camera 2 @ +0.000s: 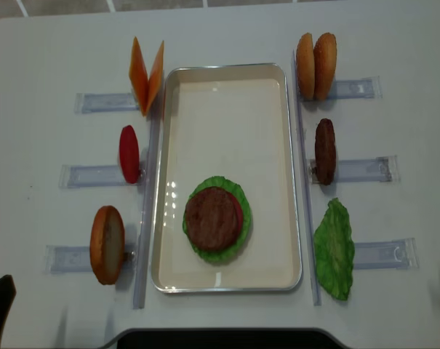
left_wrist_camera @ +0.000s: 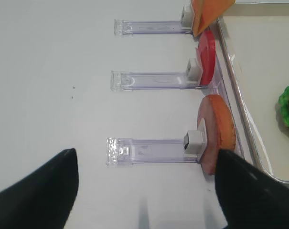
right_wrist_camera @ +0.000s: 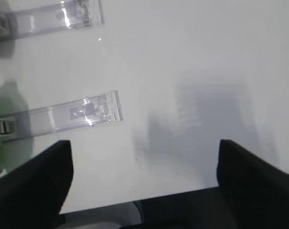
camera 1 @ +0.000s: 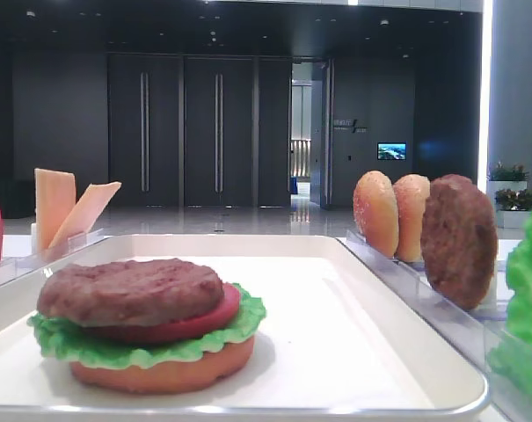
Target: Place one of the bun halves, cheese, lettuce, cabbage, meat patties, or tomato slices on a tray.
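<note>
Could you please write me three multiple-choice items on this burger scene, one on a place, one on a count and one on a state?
1. Where does the lone upright brown meat patty stand?
A. left of the tray
B. right of the tray
C. on the tray

2. How many golden-orange bun halves stand at the far right end of the large white rectangular tray?
A. one
B. two
C. three

3. How do the right gripper's black fingers stand?
A. shut on a patty
B. shut on a red tomato slice
C. apart, nothing between them

Answers:
1 B: the overhead view shows it beside the tray's right rim.
2 B: a pair stands there side by side.
3 C: the right wrist view shows only bare white table between them.
</note>
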{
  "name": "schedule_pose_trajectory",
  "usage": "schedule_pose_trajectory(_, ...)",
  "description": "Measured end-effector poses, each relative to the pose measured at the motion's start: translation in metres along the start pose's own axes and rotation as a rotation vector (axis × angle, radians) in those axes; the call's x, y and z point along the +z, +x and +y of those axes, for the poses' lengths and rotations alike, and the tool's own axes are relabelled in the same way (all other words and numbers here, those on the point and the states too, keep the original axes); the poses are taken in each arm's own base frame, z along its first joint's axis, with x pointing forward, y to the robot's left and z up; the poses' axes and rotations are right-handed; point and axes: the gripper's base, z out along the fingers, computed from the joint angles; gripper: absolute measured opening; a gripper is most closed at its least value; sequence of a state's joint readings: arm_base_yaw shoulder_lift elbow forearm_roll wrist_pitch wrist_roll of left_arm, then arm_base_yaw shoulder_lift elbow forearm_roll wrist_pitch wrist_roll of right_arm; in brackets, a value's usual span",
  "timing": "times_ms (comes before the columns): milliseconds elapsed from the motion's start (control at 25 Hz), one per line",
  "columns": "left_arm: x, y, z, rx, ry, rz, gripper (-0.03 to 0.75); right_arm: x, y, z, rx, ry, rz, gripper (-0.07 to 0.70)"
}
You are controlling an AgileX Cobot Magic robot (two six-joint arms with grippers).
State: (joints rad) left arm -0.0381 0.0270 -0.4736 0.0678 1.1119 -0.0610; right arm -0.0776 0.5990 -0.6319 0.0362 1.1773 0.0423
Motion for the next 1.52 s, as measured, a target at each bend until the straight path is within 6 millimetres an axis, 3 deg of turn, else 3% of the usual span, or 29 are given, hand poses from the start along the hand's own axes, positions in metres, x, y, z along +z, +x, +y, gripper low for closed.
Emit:
schedule_pose_trajectory(280, 0.0, 0.0, 0.0, 0.0, 0.0, 0.0, 0.692, -0.02, 0.055, -0.004, -0.014, 0.001, -0.282, 0.58)
schedule_pose_trajectory(560, 0.0, 0.0, 0.0, 0.0, 0.0, 0.0, 0.692, -0.031, 0.08, -0.005, -0.019, -0.011, -0.491, 0.58)
schedule_pose_trajectory(1520, 0.0, 0.0, 0.0, 0.0, 0.0, 0.0, 0.692, -0.032, 0.084, -0.005, -0.019, -0.014, -0.525, 0.58)
